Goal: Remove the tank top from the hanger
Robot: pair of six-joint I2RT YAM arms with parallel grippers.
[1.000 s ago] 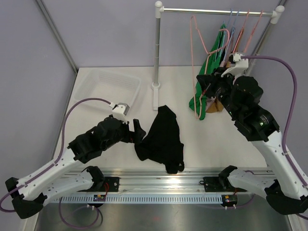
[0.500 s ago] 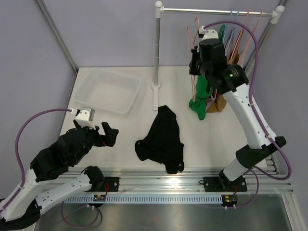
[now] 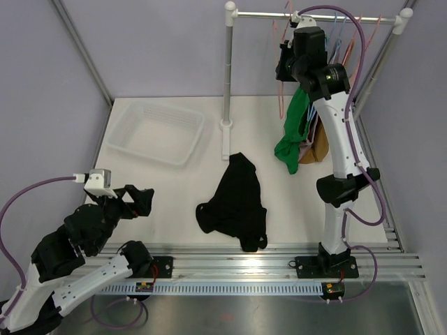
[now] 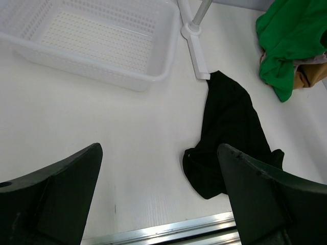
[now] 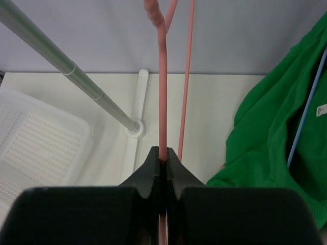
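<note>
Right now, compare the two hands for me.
The left hand is open and empty; the right hand is shut on the pink hanger. The left sits well above the table; the right is up by the rail. Both are black two-finger hands.

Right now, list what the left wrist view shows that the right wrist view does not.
Left wrist only: the black tank top lying on the table, and the left end effector open and empty. Right wrist only: the right end effector shut on the pink hanger. Both: the white basket, the green garment and the rack's foot.
</note>
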